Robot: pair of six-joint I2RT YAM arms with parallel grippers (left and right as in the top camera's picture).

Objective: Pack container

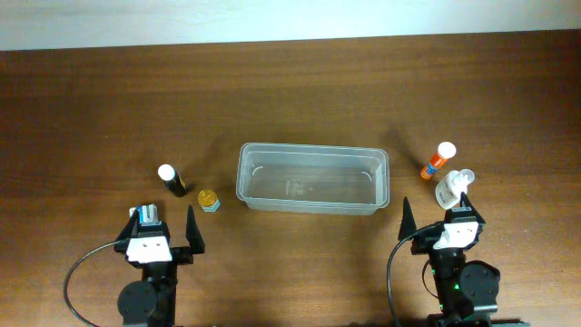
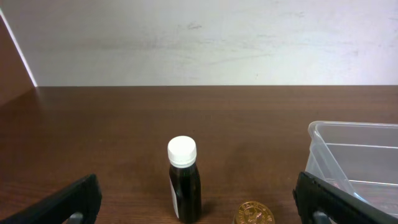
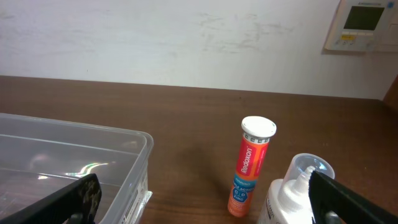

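The clear plastic container sits mid-table with nothing in it; it also shows in the left wrist view and in the right wrist view. A dark bottle with a white cap and a small gold-lidded jar stand left of it. An orange tube with a white cap and a white spray bottle with a clear cap stand to its right. My left gripper is open, near the dark bottle. My right gripper is open, near the spray bottle.
The brown wooden table runs back to a white wall. A wall thermostat hangs at the upper right of the right wrist view.
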